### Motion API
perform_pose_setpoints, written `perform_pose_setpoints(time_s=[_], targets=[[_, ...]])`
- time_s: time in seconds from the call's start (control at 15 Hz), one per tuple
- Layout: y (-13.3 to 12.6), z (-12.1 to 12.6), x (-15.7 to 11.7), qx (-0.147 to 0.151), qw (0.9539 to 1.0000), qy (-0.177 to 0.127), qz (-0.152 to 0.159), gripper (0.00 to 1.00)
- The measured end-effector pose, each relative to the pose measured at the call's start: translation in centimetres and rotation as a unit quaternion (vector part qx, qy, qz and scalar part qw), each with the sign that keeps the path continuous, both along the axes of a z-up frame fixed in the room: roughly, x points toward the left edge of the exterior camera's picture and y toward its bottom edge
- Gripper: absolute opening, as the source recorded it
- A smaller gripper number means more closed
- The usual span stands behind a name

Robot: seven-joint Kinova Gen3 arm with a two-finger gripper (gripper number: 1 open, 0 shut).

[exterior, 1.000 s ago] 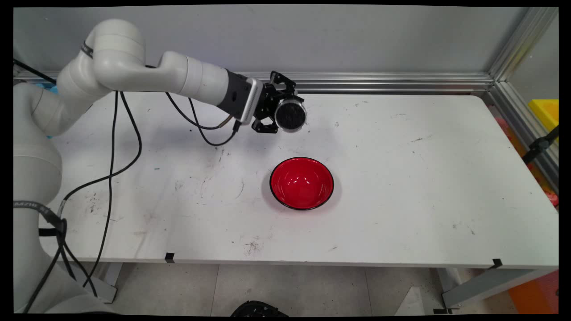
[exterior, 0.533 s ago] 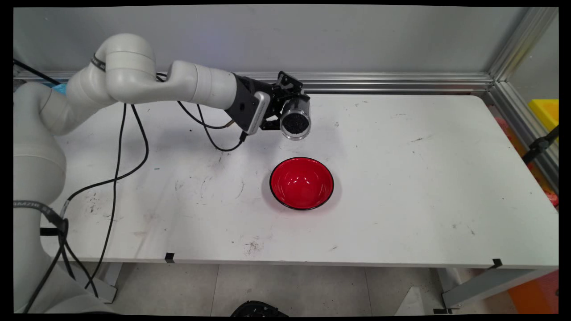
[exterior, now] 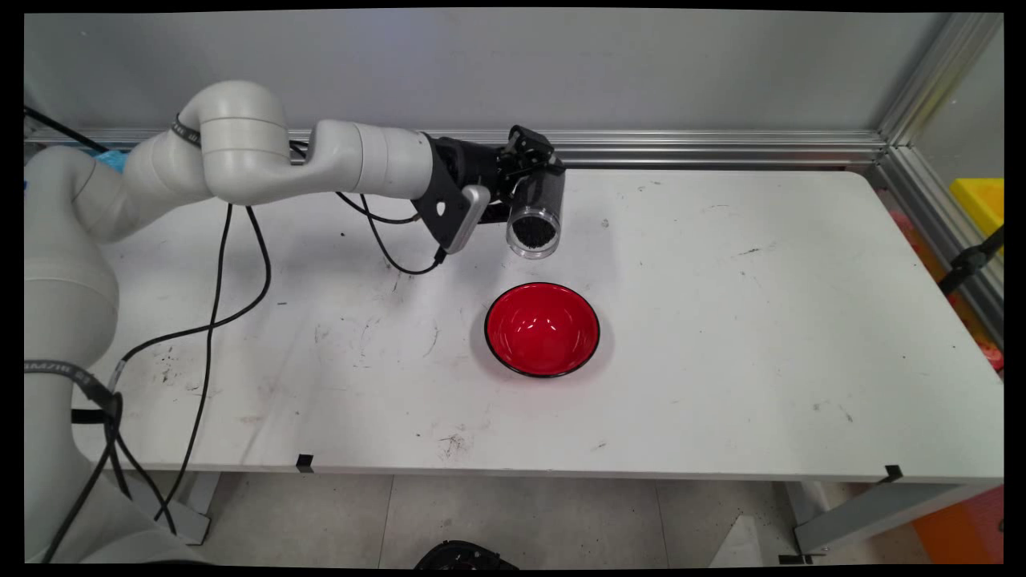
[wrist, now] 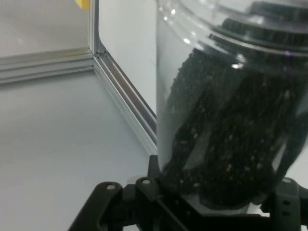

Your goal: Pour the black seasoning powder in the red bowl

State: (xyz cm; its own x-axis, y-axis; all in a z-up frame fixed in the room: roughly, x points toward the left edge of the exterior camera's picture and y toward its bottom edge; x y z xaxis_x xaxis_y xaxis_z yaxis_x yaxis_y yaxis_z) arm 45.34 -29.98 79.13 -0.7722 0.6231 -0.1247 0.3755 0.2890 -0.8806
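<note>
My gripper (exterior: pixel 531 172) is shut on a clear plastic cup (exterior: pixel 535 216) filled with small black grains. The cup hangs in the air, tipped over so its mouth faces down and toward the camera, above the table behind a red bowl (exterior: pixel 543 328). The bowl has a black rim and sits empty near the table's middle. In the hand view the clear cup (wrist: pixel 226 110) fills the right side, black grains packed against its wall, with the gripper (wrist: pixel 211 192) and its linkage clasping it at the bottom.
The white table (exterior: pixel 721 320) is bordered at the back and right by an aluminium rail (exterior: pixel 705 148). Black cables (exterior: pixel 232 288) hang from the arm over the table's left part. A yellow bin (exterior: pixel 982 200) stands beyond the right edge.
The gripper has turned and shifted slightly right, tipping the cup further so its mouth points more downward, closer over the bowl's far side.
</note>
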Motion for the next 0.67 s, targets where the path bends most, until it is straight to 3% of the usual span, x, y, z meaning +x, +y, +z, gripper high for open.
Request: perform_pose_setpoints(time_s=[0.67], targets=[[1.3,-1.3,-0.8,-0.047,0.9977,-0.035,-0.033,0.00]])
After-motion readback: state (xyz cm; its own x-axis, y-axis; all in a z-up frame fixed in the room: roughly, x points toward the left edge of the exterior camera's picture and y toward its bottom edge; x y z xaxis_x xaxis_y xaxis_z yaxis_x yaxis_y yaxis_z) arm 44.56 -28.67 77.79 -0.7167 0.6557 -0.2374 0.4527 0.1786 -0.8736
